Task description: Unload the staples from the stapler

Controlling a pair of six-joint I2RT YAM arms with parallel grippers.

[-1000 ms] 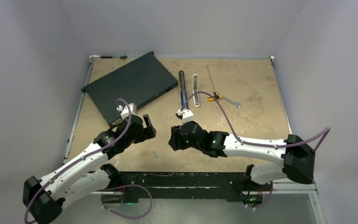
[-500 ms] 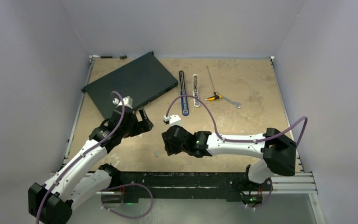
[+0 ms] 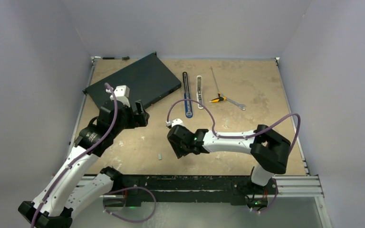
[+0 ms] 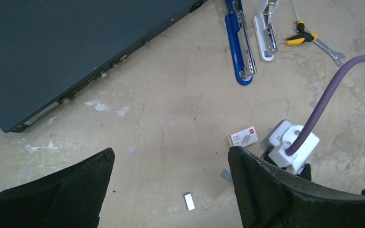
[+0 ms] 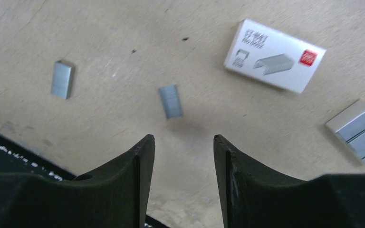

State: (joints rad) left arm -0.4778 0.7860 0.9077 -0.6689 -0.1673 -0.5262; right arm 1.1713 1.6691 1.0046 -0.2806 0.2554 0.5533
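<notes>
The stapler (image 4: 240,47) is blue and lies flat at the far middle of the table (image 3: 186,92), its metal channel showing, with a white one (image 4: 265,33) beside it. Staples lie loose on the table as short grey strips (image 5: 170,101) (image 5: 62,79) (image 4: 188,201). One strip shows near the front edge in the top view (image 3: 160,156). My right gripper (image 5: 183,140) hangs open just short of the middle strip, holding nothing. My left gripper (image 4: 171,152) is open and empty, raised near the dark box, far from the stapler.
A white staple box with a red label (image 5: 274,55) lies beside the strips, and more joined strips (image 5: 361,132) sit at the right edge. A dark flat box (image 3: 133,84) fills the far left. A wrench and a yellow-handled screwdriver (image 3: 224,99) lie right of the stapler.
My left arm has pulled back and up toward the dark box, away from the middle. My right gripper has moved down over the loose strips.
</notes>
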